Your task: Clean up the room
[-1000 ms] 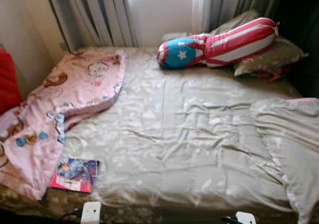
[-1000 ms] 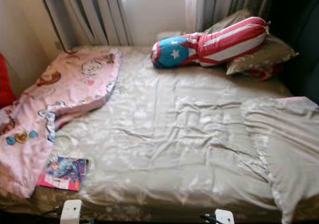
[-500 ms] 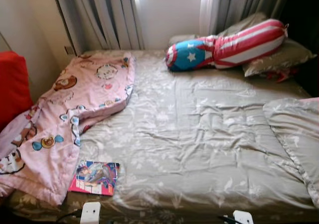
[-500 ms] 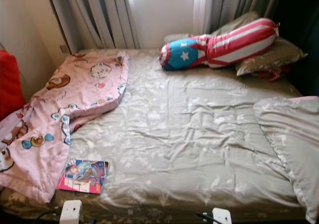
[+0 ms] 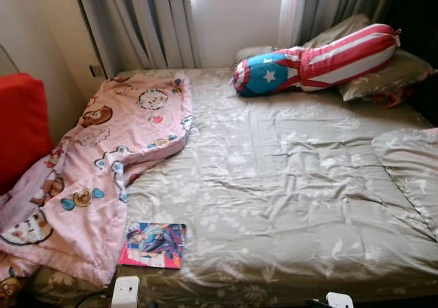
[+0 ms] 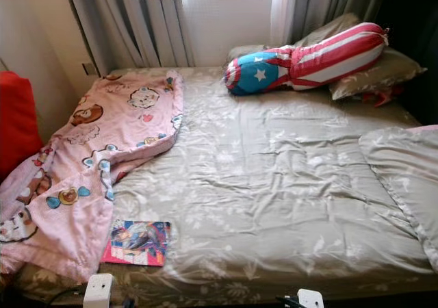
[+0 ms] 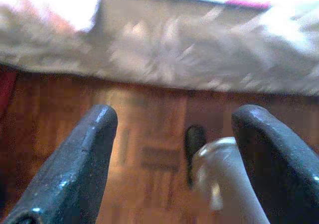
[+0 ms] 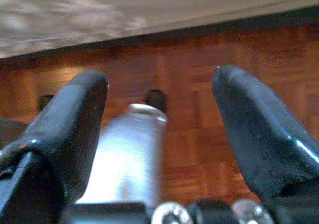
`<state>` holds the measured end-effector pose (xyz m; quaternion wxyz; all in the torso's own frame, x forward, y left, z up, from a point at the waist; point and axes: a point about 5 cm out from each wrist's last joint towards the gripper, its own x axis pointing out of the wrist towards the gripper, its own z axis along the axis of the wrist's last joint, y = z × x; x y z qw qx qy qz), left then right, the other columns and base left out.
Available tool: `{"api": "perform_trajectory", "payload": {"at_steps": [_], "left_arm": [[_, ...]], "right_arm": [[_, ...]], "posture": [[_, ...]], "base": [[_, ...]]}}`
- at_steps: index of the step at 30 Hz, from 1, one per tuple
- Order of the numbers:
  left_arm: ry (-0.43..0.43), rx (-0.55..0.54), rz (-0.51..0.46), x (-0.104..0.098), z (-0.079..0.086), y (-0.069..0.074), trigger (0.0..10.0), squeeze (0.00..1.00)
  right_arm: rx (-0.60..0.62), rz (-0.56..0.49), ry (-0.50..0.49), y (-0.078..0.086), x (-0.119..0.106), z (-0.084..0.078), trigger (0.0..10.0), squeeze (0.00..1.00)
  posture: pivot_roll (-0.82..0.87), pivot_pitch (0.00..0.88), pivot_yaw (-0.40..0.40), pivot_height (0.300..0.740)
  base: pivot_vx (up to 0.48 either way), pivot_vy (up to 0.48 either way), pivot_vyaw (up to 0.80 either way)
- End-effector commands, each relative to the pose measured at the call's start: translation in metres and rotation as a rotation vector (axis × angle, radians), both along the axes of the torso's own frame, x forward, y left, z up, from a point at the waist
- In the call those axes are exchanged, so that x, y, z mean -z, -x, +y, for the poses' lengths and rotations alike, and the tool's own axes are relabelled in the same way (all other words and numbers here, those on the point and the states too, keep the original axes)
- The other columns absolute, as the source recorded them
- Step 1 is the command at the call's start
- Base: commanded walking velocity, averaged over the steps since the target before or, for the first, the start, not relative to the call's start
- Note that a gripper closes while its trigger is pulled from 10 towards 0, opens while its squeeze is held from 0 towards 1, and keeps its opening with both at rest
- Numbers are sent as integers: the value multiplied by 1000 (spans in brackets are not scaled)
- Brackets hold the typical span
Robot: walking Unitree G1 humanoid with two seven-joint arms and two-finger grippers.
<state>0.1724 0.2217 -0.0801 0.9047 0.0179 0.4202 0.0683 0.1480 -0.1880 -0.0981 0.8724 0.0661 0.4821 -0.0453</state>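
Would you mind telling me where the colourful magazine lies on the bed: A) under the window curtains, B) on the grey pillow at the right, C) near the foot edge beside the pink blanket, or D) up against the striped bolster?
C: the magazine lies flat on the grey sheet near the foot edge, right beside the pink blanket, far from the striped bolster.

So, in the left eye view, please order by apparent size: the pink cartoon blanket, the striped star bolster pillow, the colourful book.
1. Pink cartoon blanket
2. Red-and-white striped bolster pillow with blue star end; it lies farther away, so its true size is unsure
3. Colourful book
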Motion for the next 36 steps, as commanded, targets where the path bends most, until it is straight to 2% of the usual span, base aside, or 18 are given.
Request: {"api": "perform_trajectory", "payload": {"at_steps": [1, 12, 36], "left_arm": [[-1, 3, 3, 0, 0, 0, 10000, 0], [2, 1, -3, 0, -2, -2, 10000, 0], [0, -11, -8, -1, 0, -3, 10000, 0]], "right_arm": [[5, 10, 8, 4, 1, -3, 10000, 0], [0, 12, 10, 2, 1, 0, 10000, 0], [5, 15, 14, 7, 2, -7, 10000, 0]], "posture": [[18, 0, 12, 740], [24, 0, 2, 740], [29, 0, 0, 740]], "base": [[0, 345, 0], [0, 356, 0], [0, 446, 0]]}}
